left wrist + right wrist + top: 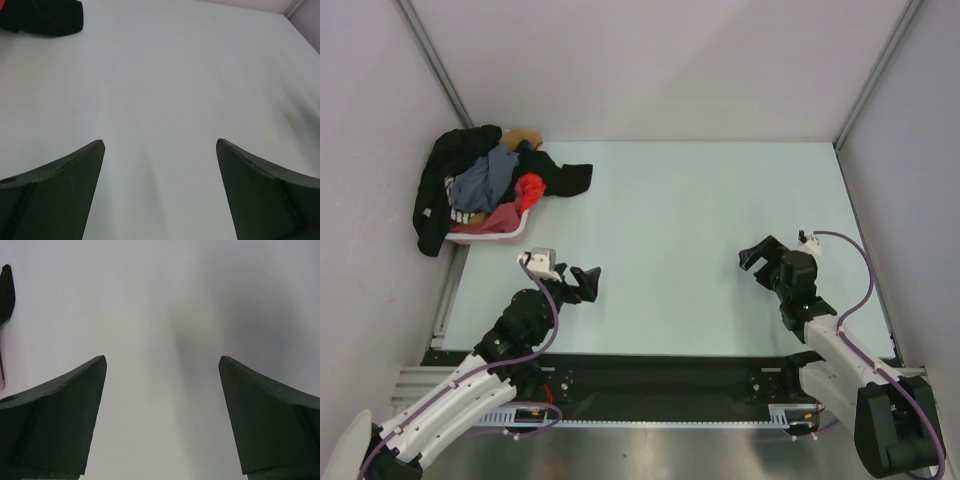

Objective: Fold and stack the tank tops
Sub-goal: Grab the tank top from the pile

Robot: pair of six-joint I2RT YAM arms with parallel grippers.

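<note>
While they hover over the pale worktop [690,230], the left claw [586,283] and right claw [761,258] gape wide, empty. At ten o'clock, the blue-grey tank top [483,182] and maroon tank top [500,217] lie heaped with black clothes [435,190] in a white basket [485,238]; lettering unreadable.

The tabletop [700,250] is pale and smooth. In its far left corner stands a white basket [485,236], heaped with clothes. A black garment [565,178] spills from the heap and lies partly on the tabletop, close to the far edge.
</note>
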